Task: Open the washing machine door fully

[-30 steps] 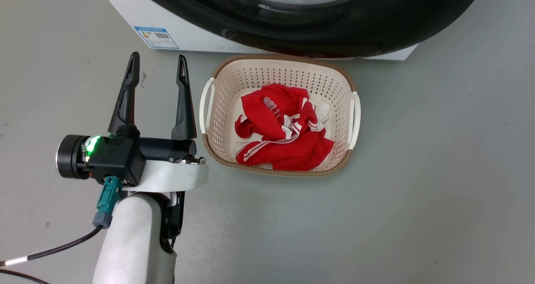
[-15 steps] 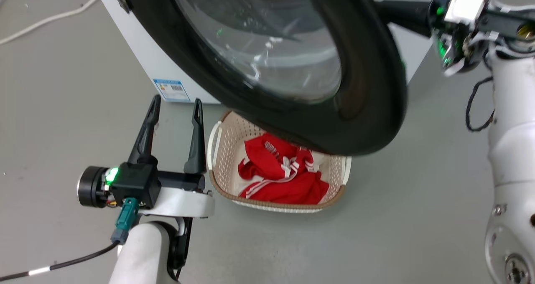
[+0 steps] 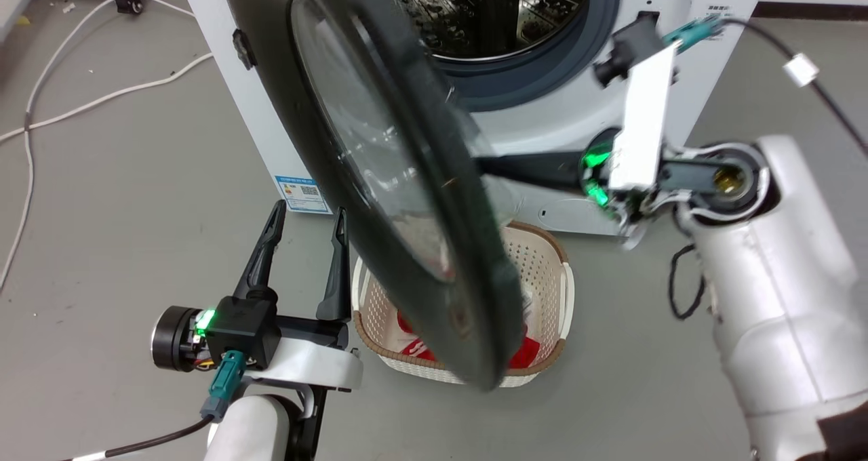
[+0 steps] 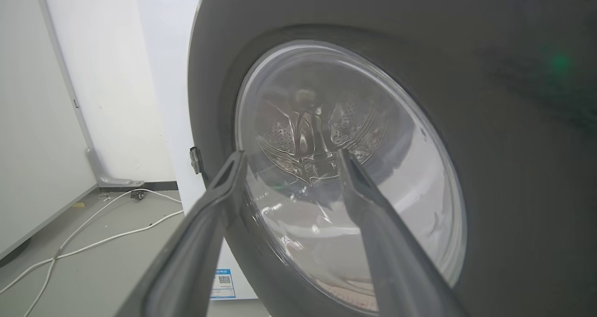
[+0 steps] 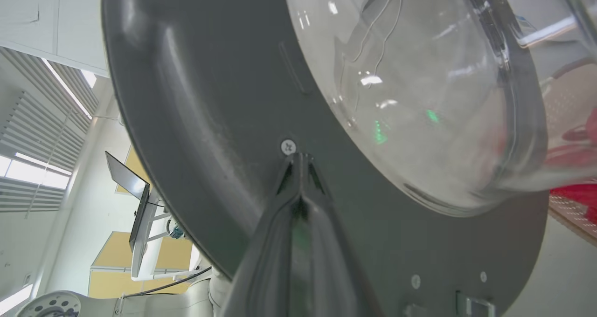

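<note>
The washing machine door (image 3: 407,196) is standing about half open on the washing machine (image 3: 536,125), hanging over the laundry basket (image 3: 542,237). The right pincer (image 5: 298,163), its fingers closed together on nothing, seems to be pressing on the door's inner face. The left pincer (image 3: 308,217) is waiting wide and empty. I am judging that the push is underway; next, the right arm is needing to push farther outward.

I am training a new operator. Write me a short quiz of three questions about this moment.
1. True or false: the left claw is open.
2. The right claw, shut, touches the washing machine door on its: A) outer face; B) inner face; C) hinge.
3. Fill in: the basket below the door holds ___ clothing.
Key: 1 true; 2 B; 3 red.
</note>
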{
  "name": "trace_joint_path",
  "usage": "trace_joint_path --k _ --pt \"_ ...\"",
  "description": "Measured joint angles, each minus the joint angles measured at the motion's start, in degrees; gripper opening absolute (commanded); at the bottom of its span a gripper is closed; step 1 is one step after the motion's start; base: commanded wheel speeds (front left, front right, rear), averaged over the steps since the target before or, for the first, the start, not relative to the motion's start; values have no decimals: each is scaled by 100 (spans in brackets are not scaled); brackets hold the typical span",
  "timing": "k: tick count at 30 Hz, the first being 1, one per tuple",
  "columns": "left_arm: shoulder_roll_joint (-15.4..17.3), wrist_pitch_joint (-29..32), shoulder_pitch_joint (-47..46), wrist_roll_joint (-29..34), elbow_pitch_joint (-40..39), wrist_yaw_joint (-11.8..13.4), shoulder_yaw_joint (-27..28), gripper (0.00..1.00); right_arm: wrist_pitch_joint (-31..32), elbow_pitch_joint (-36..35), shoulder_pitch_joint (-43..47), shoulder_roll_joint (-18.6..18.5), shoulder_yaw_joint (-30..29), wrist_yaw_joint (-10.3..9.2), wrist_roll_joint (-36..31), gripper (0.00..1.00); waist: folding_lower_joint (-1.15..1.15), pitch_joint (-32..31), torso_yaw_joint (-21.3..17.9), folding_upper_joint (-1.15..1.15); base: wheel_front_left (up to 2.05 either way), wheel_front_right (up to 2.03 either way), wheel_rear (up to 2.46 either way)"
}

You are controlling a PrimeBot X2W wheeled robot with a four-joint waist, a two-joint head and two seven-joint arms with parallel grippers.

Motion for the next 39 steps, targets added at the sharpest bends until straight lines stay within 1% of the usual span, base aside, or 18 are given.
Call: trace_joint_path --k 5,11,14,18,22,23,24,26,29,32,36,39 --pt "0 0 37 -54 43 -2 -68 100 -383 -298 342 15 676 0 409 0 0 -94 62 0 0 0 0" --pt "0 0 65 -67 59 25 -107 100 -887 -400 450 15 1022 0 620 0 0 -172 98 0 0 0 0" --pt "0 0 127 -69 58 31 -98 100 -1413 -672 546 21 972 0 595 0 0 -203 79 0 0 0 0" --pt "0 0 164 -101 52 51 -56 100 -2394 -1172 907 11 558 0 481 0 0 -223 41 0 0 0 0" --pt "0 0 213 -100 42 79 23 100 -3355 -1761 1534 -63 101 0 310 0 0 -241 -23 0 0 0 0" --pt "0 0 235 -100 33 82 47 100 -3613 -1887 1708 -81 4 0 220 15 0 -244 -49 0 0 0 0" --pt "1 0 262 -100 32 83 73 100 -3871 -2011 1881 -101 -112 0 152 38 0 -252 -75 0 0 0 0" --pt "-1 0 299 -99 35 83 114 100 -4325 -2229 2242 -122 -333 0 56 100 0 -277 -114 0 0 0 0" --pt "0 0 333 -91 49 81 152 100 -5015 -2506 2827 -131 -602 0 -214 100 0 -320 -170 0 0 0 0" --pt "0 0 389 -90 64 77 182 100 -5680 -2637 3410 -126 -904 0 -539 100 0 -372 -210 0 0 0 0" --pt "0 0 398 -90 77 74 242 100 -6488 -2651 3982 -107 -1234 0 -1322 100 0 -419 -272 0 0 0 0" --pt "0 0 409 -67 82 68 302 100 -6937 -2638 4272 -73 -1458 0 -1935 100 0 -449 -329 0 0 0 0"
